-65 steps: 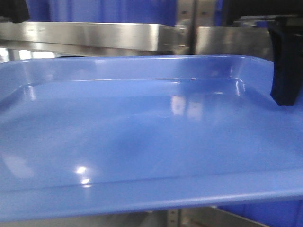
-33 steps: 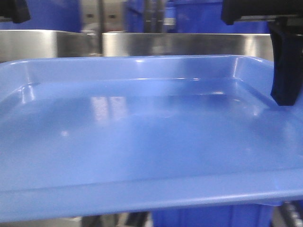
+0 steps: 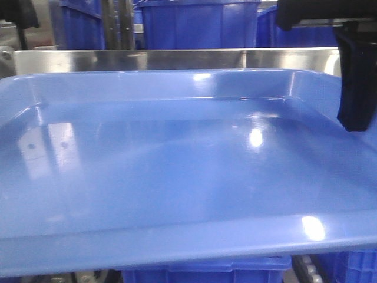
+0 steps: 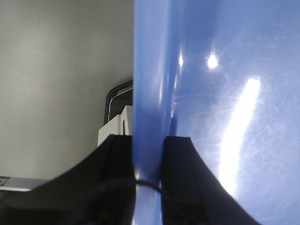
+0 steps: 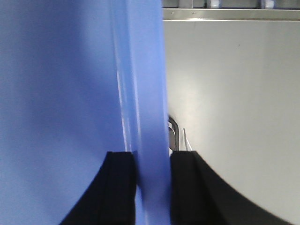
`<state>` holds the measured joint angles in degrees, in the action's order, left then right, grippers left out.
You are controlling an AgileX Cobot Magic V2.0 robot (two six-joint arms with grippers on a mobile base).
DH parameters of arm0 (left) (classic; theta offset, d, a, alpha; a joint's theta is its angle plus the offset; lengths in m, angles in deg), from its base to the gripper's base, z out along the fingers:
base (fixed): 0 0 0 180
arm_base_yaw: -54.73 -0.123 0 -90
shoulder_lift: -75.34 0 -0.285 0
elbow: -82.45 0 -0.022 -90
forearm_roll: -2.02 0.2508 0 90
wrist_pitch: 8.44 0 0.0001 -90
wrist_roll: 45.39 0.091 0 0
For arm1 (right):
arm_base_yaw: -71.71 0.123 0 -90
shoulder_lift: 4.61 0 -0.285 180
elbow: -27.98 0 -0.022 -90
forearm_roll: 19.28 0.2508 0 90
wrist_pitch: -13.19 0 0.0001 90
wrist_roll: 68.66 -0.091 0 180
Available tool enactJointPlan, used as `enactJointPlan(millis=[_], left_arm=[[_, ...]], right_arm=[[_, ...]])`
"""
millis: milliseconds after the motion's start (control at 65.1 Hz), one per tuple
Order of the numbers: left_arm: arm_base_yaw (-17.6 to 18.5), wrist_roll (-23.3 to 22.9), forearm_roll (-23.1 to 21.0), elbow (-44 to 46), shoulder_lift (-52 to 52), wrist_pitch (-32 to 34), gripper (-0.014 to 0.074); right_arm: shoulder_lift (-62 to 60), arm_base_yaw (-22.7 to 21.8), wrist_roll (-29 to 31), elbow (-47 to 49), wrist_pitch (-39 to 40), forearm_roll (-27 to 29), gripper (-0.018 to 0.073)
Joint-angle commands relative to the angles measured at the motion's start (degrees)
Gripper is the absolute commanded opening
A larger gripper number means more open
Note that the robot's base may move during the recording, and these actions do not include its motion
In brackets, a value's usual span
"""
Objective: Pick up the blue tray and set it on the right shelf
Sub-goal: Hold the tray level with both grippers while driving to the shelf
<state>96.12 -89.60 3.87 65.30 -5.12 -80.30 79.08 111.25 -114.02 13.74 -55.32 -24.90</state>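
Pinching the left rim of the blue tray (image 3: 177, 165) with the left gripper (image 4: 147, 143), jaws narrowed to the rim's thickness, one finger on each face. Pinching the tray's right rim likewise with the right gripper (image 5: 152, 157). Holding the tray level across the front view. Behind the tray's far rim: the steel front beam of the right shelf (image 3: 177, 59). Beyond that beam and below the tray's near rim: dark-blue bins (image 3: 200, 23).

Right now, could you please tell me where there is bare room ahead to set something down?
Only the floor of the blue tray, between its rims, is bare. Behind the shelf beam, dark-blue bins crowd the level; no free patch shows there.
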Motion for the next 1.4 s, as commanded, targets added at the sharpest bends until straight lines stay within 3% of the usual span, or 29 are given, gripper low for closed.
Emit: enactJointPlan(millis=[0,1382], left_arm=[[0.37,-1.13,-0.98,1.82,1.2,-3.46,-0.0019],[0.37,-1.13,-0.98,1.82,1.2,-3.46,-0.0019]], right_arm=[[-1.9,0.39,-0.69,1.73,2.48,1.77,0.0253],[-1.9,0.39,-0.69,1.73,2.48,1.77,0.0253]])
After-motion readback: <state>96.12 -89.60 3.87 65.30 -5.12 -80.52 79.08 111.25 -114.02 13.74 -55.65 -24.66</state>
